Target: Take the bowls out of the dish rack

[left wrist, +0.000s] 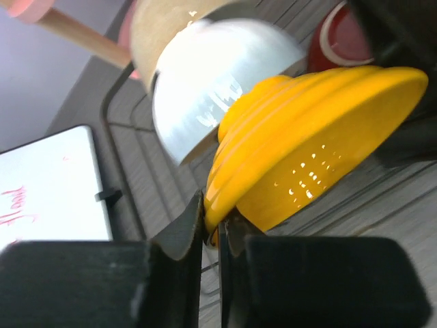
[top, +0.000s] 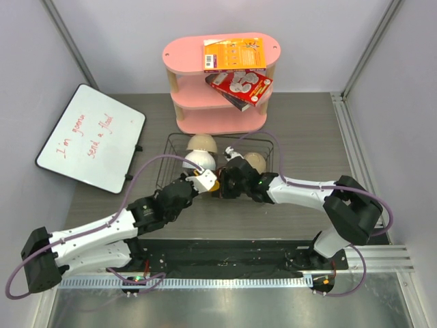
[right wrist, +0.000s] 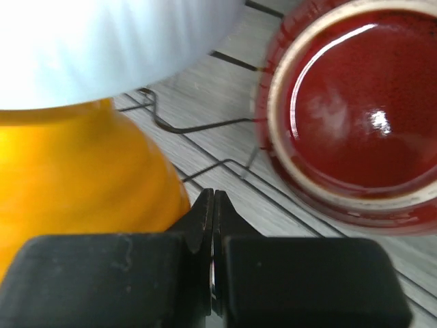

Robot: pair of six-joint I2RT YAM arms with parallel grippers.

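The black wire dish rack [top: 268, 149] stands mid-table. In it a beige bowl [top: 202, 143] sits at the back, a white bowl [top: 199, 160] in front of it, and a dark red bowl [right wrist: 351, 113] mid-rack, beside the yellow-orange bowl, mostly hidden in the top view [top: 255, 162]. My left gripper [left wrist: 214, 225] is shut on the rim of the yellow-orange bowl [left wrist: 307, 150], at the rack's front edge [top: 209, 182]. My right gripper [right wrist: 213, 205] is shut and empty, just right of the yellow-orange bowl [right wrist: 75, 178], over the rack wires.
A pink three-tier shelf [top: 220, 82] with an orange book [top: 233, 53] and a red box [top: 240, 87] stands behind the rack. A whiteboard [top: 92, 137] lies at the left. Both arms meet at the rack's front.
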